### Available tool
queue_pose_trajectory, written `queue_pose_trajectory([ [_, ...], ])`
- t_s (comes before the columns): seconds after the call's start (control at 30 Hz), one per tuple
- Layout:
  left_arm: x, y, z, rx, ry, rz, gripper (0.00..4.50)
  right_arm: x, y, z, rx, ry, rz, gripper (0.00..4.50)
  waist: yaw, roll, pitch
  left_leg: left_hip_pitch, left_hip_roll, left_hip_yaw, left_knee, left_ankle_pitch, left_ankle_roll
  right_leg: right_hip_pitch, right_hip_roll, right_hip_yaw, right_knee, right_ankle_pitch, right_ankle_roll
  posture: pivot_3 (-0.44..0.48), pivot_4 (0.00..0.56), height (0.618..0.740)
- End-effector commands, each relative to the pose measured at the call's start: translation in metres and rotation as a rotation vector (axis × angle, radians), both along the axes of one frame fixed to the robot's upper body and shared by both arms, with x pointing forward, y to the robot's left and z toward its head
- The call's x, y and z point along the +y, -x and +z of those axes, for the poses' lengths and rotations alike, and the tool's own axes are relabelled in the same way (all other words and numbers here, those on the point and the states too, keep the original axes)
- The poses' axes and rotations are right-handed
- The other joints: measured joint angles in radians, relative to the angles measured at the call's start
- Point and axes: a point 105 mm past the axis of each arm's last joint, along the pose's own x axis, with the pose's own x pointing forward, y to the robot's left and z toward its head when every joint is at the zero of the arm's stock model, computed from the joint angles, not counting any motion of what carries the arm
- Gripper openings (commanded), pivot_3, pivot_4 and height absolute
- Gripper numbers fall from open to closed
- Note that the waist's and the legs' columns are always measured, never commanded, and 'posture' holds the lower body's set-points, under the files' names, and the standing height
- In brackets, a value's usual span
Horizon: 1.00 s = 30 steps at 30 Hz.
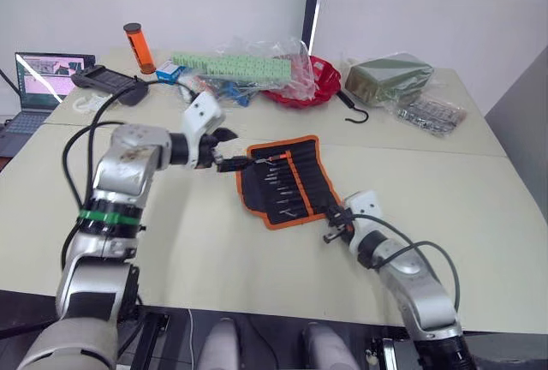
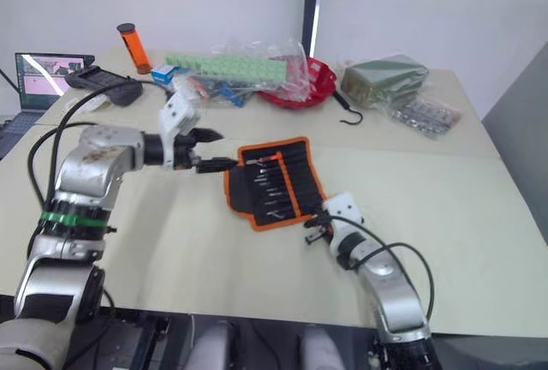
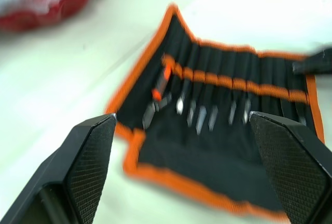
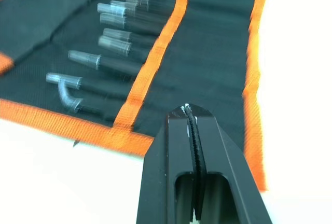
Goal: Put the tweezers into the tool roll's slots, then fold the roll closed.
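The tool roll (image 1: 285,180) is laid open on the desk (image 1: 214,241), the tweezers (image 4: 98,58) tucked in its slots (image 3: 218,99). The left gripper (image 1: 229,149) is held spread at the roll's ten o'clock corner. The right gripper (image 1: 336,223) (fingers pressed together, nothing pinched) is set at its five o'clock edge.

Arms: silver-grey metal segments joined by black joints. Left arm (image 1: 120,183) carries a green band and looped black cables. Wrists end in white housings. Gripper fingers (image 3: 88,164) are black with cross-hatched pads.
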Motion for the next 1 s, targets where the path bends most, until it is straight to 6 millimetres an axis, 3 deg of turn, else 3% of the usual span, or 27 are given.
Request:
queue_pose_trajectory([
  [0.03,0.021,0.019,0.018,-0.092,0.055,0.01,4.5,0.012,0.003,0.029,-0.044,-0.026,0.131,0.82,-0.007,0.001,0.002,0.0,0.0,0.0,0.0,0.0,0.0,0.0,0.0,0.0,0.0,0.0,0.0,0.0,0.15,0.738],
  [0.2,0.045,0.043,0.007,-0.09,0.115,0.079,4.5,0.031,0.006,0.041,-0.029,0.006,0.282,2.54,-0.008,0.002,0.003,0.0,0.0,0.0,0.0,0.0,0.0,0.0,0.0,0.0,0.0,0.0,0.0,0.0,0.15,0.738],
  [0.37,0.062,0.065,-0.005,-0.09,0.155,0.121,4.5,0.05,0.014,0.04,-0.007,0.051,0.396,4.29,-0.01,0.002,0.004,0.0,0.001,-0.001,0.0,0.0,0.0,0.0,0.0,0.0,0.0,0.0,0.0,0.0,0.15,0.738],
  [0.4,0.065,0.067,-0.007,-0.091,0.154,0.128,4.5,0.054,0.015,0.04,-0.003,0.052,0.413,4.43,-0.01,0.002,0.004,0.0,0.001,-0.001,0.0,0.0,0.0,0.0,0.0,0.0,0.0,0.0,0.0,0.0,0.15,0.738],
  [0.63,0.075,0.079,-0.024,-0.048,0.146,0.165,4.5,0.08,0.015,0.036,-0.007,0.073,0.476,4.43,-0.015,0.003,0.004,0.0,0.001,0.0,0.0,0.0,0.0,0.0,0.0,0.0,0.0,0.0,0.0,0.0,0.15,0.738],
  [1.0,0.077,0.079,-0.027,-0.04,0.108,0.142,4.5,0.12,0.0,0.03,-0.022,0.117,0.499,4.43,-0.018,0.003,0.004,0.0,0.001,0.0,-0.001,0.0,0.0,-0.002,0.0,-0.001,0.0,0.0,-0.001,0.0,0.15,0.738],
])
